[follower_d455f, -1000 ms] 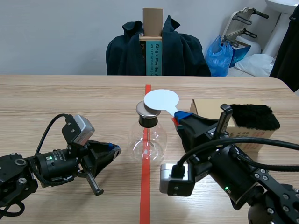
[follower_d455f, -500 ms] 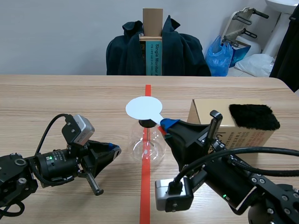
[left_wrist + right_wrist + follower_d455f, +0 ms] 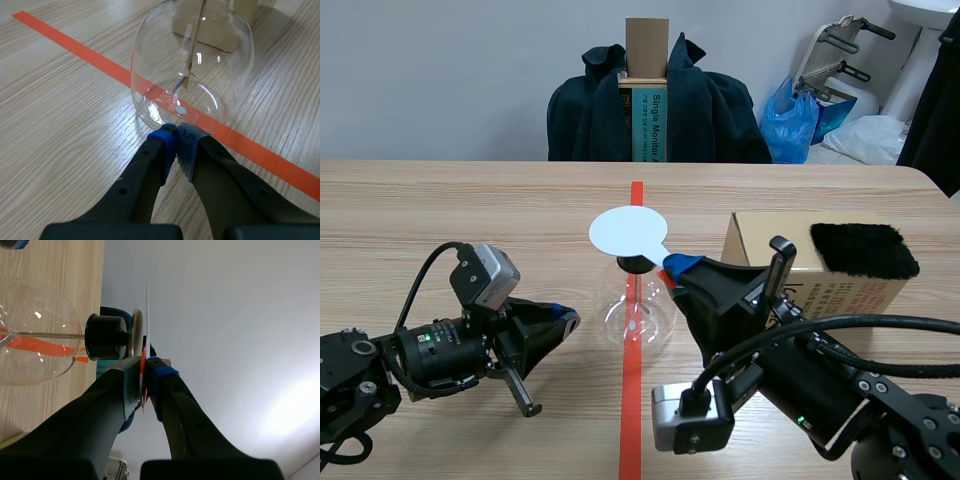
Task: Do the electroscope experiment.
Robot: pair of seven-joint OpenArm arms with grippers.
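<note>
The electroscope is a round glass flask (image 3: 635, 312) with a black stopper on the red tape line; its rod and foil leaves (image 3: 186, 80) hang inside. My right gripper (image 3: 672, 268) is shut on the handle of a white paddle disc (image 3: 628, 232), which lies flat over the flask's top. The right wrist view shows the disc (image 3: 147, 320) edge-on, right over the metal cap (image 3: 135, 330) above the black stopper (image 3: 104, 337). My left gripper (image 3: 558, 318) hovers above the table left of the flask, shut on nothing, its tips (image 3: 175, 135) close to the glass.
A cardboard box (image 3: 840, 270) with a black fur pad (image 3: 860, 250) on top stands right of the flask. A chair draped with a dark jacket (image 3: 655, 110) holds a box behind the table's far edge.
My right arm swung left and carried the white disc from beside the flask's top to directly over it, covering the metal cap. Since half a second ago nothing has moved. The left arm kept still.
</note>
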